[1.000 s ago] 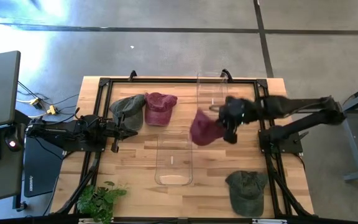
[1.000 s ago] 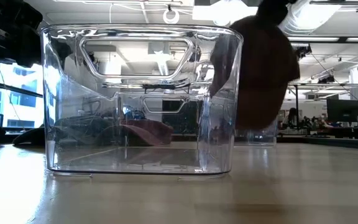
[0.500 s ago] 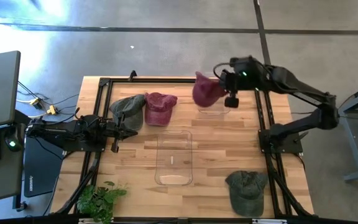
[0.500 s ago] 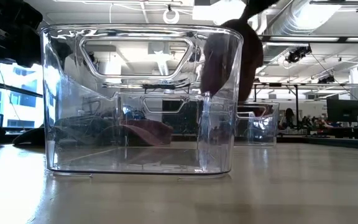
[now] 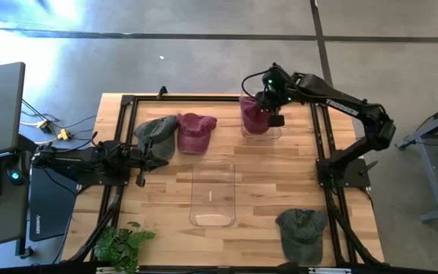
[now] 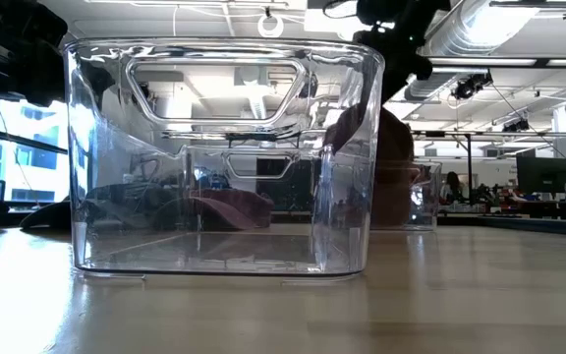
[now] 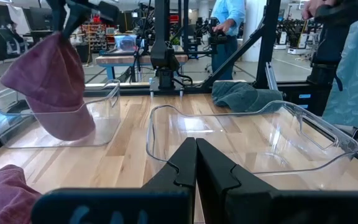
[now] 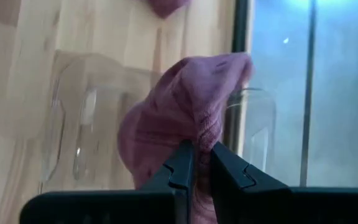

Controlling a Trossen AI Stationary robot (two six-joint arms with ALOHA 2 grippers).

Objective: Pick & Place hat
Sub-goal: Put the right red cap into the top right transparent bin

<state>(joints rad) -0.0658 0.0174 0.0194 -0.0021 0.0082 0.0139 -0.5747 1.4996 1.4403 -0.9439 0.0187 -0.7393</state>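
High view: right pincer (image 5: 271,106) holds maroon hat (image 5: 254,116) over far clear bin (image 5: 261,129); left pincer (image 5: 155,160) idle, fingers pressed together.
Right wrist view: fingers pinch a crown fold; cloth sags, soft, light.

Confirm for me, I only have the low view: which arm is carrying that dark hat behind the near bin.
Observer: The right gripper has it; the high view shows it over the far clear bin at the table's back edge.
Operator: Tell me the hat's colour and whether the grip is firm.
Observer: It is a maroon hat, and the right wrist view shows the fingers pinched shut on its fabric.
Operator: Report whether it is in the bin yet.
Observer: In the left wrist view its lower part hangs inside the bin walls, the top still above the rim.
Operator: Report the left arm.
Observer: The left gripper is shut, parked raised at the table's left side.
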